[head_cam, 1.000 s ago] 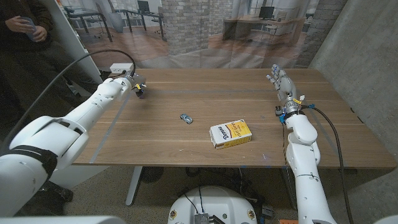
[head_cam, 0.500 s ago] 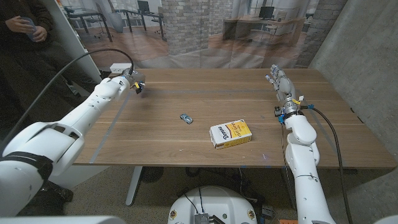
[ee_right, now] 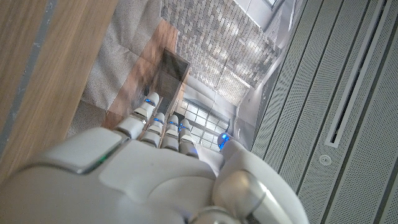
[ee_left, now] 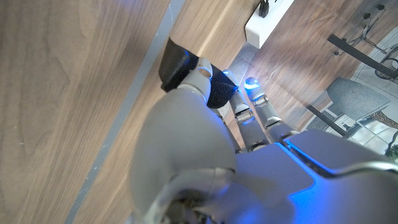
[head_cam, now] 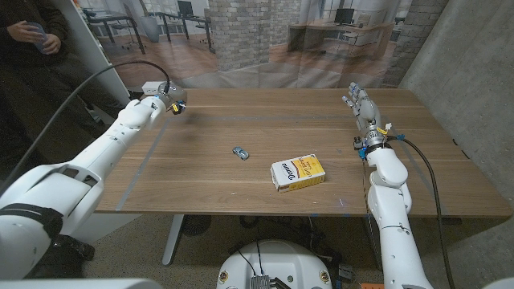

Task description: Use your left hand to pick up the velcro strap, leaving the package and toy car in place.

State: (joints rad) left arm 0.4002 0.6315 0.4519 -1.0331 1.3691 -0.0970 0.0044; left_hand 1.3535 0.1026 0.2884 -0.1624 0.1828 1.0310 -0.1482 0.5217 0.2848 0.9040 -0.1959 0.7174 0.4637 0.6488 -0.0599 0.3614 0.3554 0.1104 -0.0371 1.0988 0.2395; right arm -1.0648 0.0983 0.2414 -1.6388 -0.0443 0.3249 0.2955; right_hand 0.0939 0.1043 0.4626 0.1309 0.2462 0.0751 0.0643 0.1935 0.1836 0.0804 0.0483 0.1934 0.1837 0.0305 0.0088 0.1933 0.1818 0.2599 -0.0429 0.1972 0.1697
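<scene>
At the table's far left corner my left hand (head_cam: 170, 101) grips the black velcro strap (head_cam: 179, 108), holding it above the wood. In the left wrist view the strap (ee_left: 181, 66) shows as a dark band pinched at the fingertips of that hand (ee_left: 205, 118). The small blue toy car (head_cam: 240, 152) sits near the middle of the table. Just right of it and nearer to me lies the white and yellow package (head_cam: 297, 172). My right hand (head_cam: 361, 104) is raised at the right side with fingers straight and apart, holding nothing, as the right wrist view (ee_right: 155, 162) also shows.
A white box (head_cam: 151, 86) with a black cable sits just off the table's far left corner, also in the left wrist view (ee_left: 268, 22). A person (head_cam: 32, 40) stands at the back left. A grey wall runs along the right.
My left hand has lifted the strap up and slightly away toward the far left corner. Car, package and right hand have stayed put.
</scene>
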